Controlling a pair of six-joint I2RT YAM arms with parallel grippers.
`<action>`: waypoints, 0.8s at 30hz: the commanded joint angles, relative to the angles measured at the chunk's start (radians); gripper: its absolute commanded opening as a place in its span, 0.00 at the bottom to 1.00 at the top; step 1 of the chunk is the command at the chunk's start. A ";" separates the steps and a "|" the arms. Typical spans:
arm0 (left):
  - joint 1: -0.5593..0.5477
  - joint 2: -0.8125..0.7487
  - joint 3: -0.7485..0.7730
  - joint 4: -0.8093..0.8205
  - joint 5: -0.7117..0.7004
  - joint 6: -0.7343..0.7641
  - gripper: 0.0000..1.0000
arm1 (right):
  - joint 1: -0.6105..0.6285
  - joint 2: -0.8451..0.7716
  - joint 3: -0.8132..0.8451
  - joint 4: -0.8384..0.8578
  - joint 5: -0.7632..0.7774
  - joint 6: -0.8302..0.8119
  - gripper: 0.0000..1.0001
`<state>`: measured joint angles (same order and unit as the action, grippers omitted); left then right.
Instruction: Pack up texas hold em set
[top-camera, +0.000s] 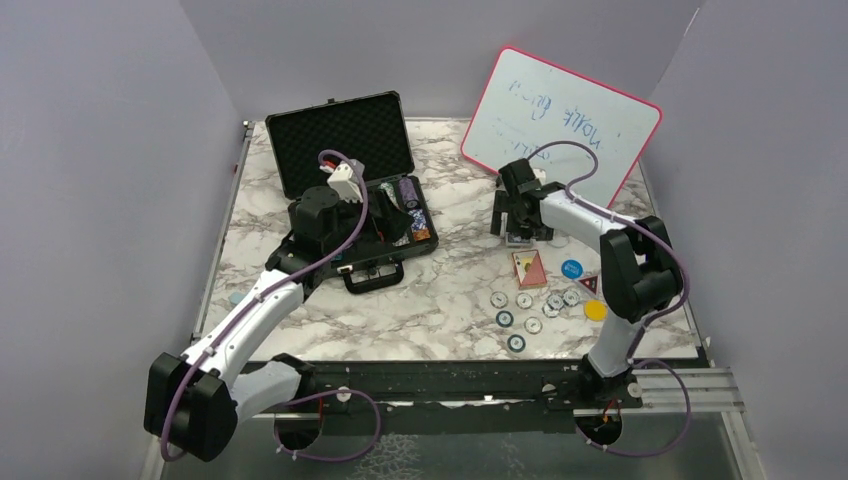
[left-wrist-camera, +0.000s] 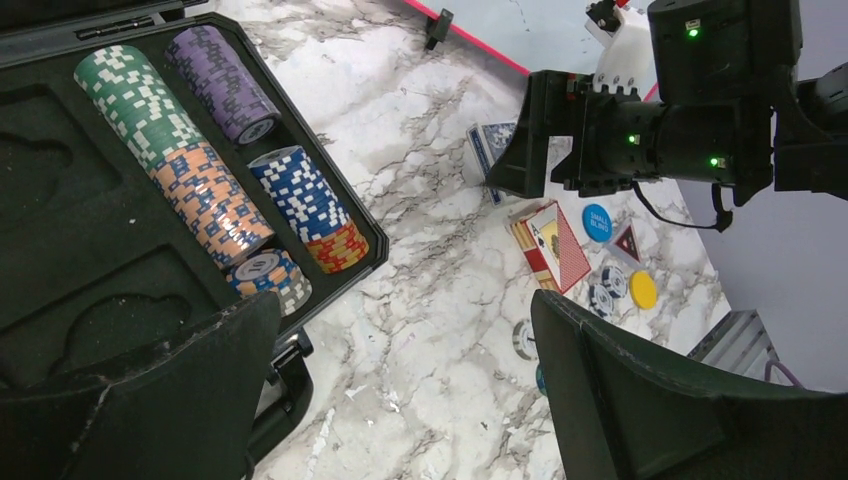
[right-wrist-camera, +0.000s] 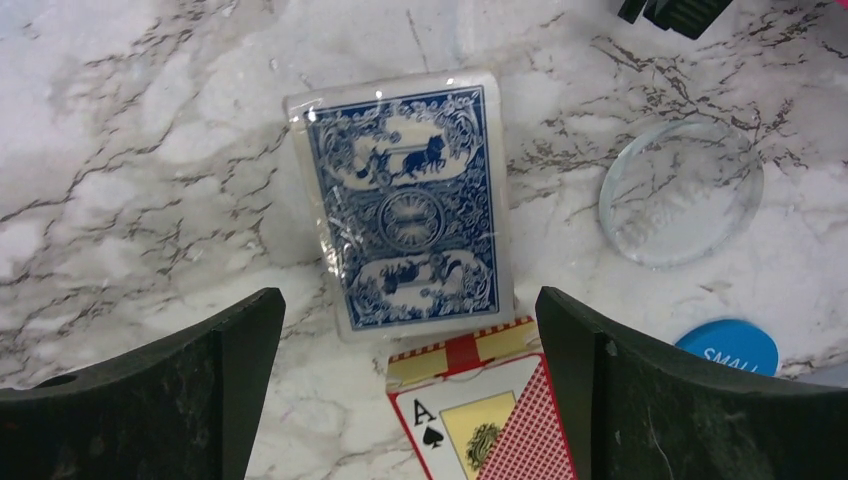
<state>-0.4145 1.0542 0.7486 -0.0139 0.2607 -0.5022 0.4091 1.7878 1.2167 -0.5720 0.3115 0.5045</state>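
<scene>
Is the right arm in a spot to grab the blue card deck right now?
Probably yes. The open right hand hovers directly over the blue deck, which lies flat on the marble; only the red deck crowds one short edge.

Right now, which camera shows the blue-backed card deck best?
Right wrist: the blue-backed card deck lies almost whole and centred under the open right gripper. Left wrist catches only a corner past that gripper; top external mostly hides it under the gripper.
</scene>
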 joint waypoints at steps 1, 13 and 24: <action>-0.001 0.041 0.043 0.061 -0.005 0.029 0.99 | -0.031 0.046 0.008 0.081 -0.021 -0.040 0.99; -0.001 0.138 0.084 0.107 -0.008 -0.028 0.99 | -0.079 0.121 -0.005 0.123 -0.229 -0.213 0.81; 0.044 0.176 0.129 0.053 0.032 -0.331 0.99 | -0.077 -0.072 -0.048 0.234 -0.440 -0.277 0.52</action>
<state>-0.4038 1.2243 0.8474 0.0441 0.2581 -0.6468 0.3305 1.8526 1.1992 -0.4309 0.0521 0.2657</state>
